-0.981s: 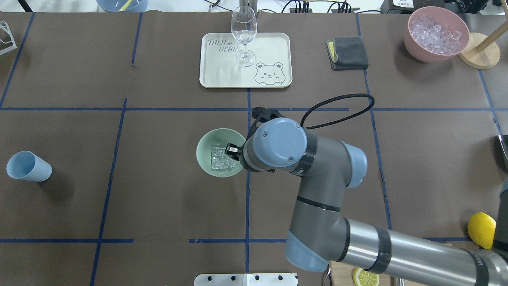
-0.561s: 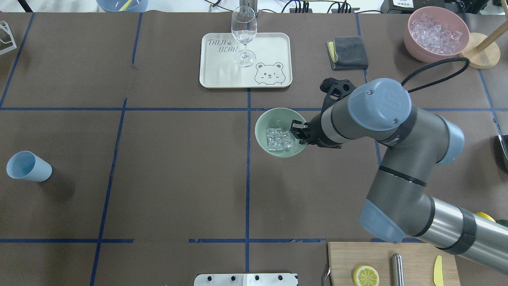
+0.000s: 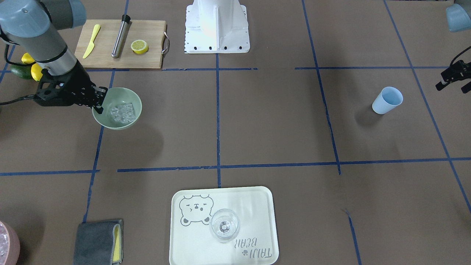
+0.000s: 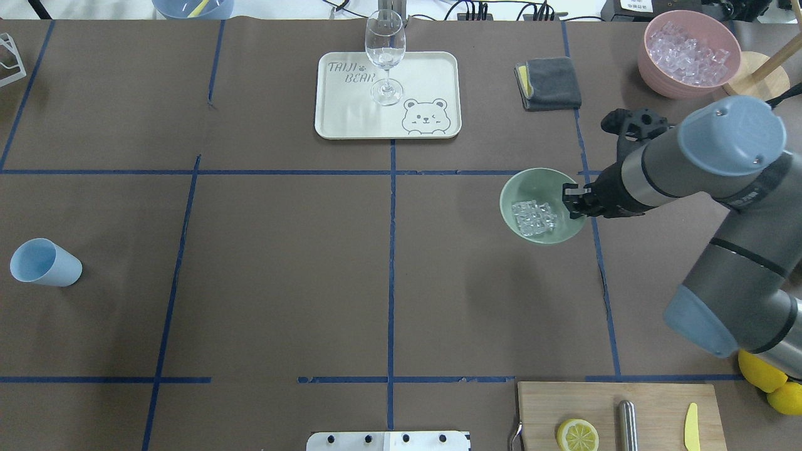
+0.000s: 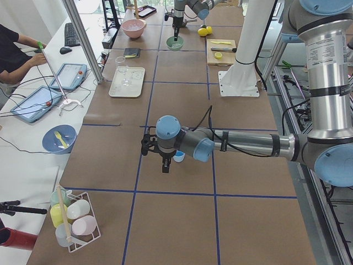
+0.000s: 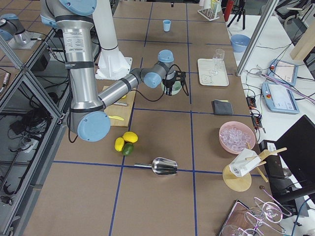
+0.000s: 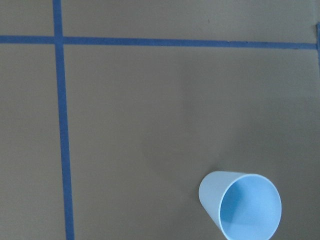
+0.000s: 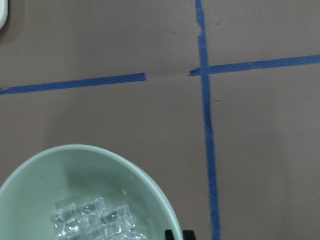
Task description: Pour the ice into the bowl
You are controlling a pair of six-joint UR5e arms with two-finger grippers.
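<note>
The right arm reaches across the tabletop [image 4: 282, 263], and its end effector [image 4: 573, 202] is clamped on the rim of the bowl [image 4: 520, 183], one finger inside the rim and one outside on the side nearest the arm. The bowl is upright and seems to be held a little above the tabletop: from the front its shadow falls apart from it on the brown surface. The ice [image 4: 534, 217] sits in a small heap of clear cubes at the bottom of the bowl, and the wrist camera looks right down on it. The bowl hangs on the robot's right half of the tabletop, just beside a blue tape line, between the grey cloth [image 4: 551, 82] farther out and the cutting board [image 4: 651, 407] near the robot's base. Over on the other side, the left end effector [image 3: 452, 75] hovers near the blue cup [image 4: 44, 263], which stands alone and well apart from the bowl; that end effector is wide open. A wine glass [image 4: 384, 53] stands on the tray [image 4: 426, 75], and the pink container [image 4: 651, 59] sits in the far corner.
</note>
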